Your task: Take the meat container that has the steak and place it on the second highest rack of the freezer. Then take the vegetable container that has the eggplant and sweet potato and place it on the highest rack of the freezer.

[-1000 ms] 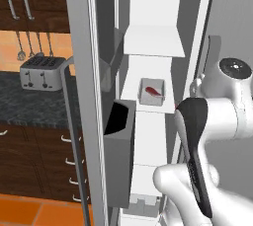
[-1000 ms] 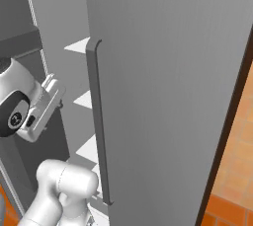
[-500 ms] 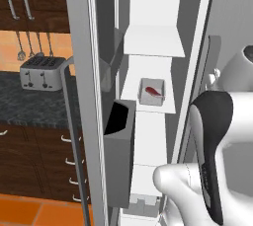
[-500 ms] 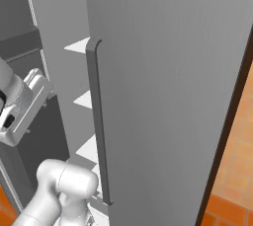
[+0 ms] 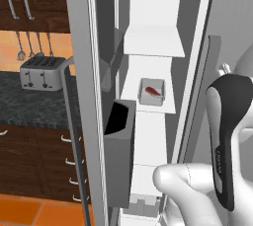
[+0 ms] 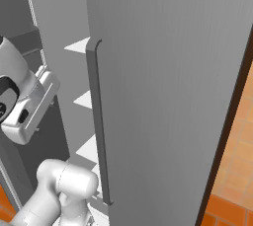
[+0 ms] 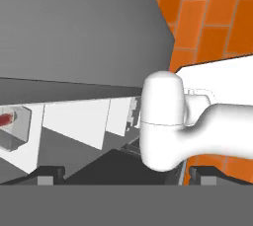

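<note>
The freezer [image 5: 148,3] stands open, its white interior showing several flat shelves. The meat container [image 5: 152,92], a small clear tray with the red steak [image 5: 153,92] in it, rests on the shelf just below the uppermost full shelf [image 5: 153,42] in view. In the hand view the same container [image 7: 14,127] lies at the far left edge. My gripper [image 7: 127,174] is open, its two dark fingertips [image 7: 52,173] far apart with nothing between them, well back from the container. The vegetable container with the eggplant and sweet potato is out of view.
The freezer's left door carries a dark bin [image 5: 118,156] and a long handle [image 5: 74,136]. A tall grey door with a handle [image 6: 99,121] stands close on the right. A toaster [image 5: 42,72] sits on the dark counter to the left. Orange floor tiles [image 6: 232,170] lie below.
My hand has swung right, to the right edge of the left base view. The meat container has stayed on its shelf.
</note>
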Available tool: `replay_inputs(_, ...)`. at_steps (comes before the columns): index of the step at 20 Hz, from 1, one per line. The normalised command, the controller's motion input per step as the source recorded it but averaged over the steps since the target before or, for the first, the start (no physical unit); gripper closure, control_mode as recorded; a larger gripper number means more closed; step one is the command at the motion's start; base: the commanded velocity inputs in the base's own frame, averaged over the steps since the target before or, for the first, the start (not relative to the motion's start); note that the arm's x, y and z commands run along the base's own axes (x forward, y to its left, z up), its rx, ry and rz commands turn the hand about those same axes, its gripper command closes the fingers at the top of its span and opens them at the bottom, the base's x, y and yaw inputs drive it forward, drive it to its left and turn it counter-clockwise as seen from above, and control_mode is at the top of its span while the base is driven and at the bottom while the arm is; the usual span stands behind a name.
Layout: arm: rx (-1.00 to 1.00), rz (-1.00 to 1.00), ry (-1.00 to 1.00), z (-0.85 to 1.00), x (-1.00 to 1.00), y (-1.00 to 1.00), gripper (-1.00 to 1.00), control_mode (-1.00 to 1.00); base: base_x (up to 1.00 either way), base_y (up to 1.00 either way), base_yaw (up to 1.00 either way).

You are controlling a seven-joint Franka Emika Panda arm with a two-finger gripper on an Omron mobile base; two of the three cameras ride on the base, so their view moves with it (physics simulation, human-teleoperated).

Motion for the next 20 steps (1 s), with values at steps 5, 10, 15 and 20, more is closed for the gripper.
replay_inputs(5,-0.09,0.05,-0.01,-0.20,0.06,0.00,-1.00,-1.00,0.00,0.00,0.00)
replay_inputs(10,-0.03,0.00,0.00,-0.03,0.00,0.00,-1.00,-1.00,0.00,0.00,0.00)
replay_inputs(15,0.00,0.00,0.00,0.00,0.00,0.00,-1.00,1.00,-0.55,-0.16,0.06)
replay_inputs(20,0.00,0.00,0.00,0.00,0.00,0.00,-1.00,1.00,-0.78,-0.08,0.62)
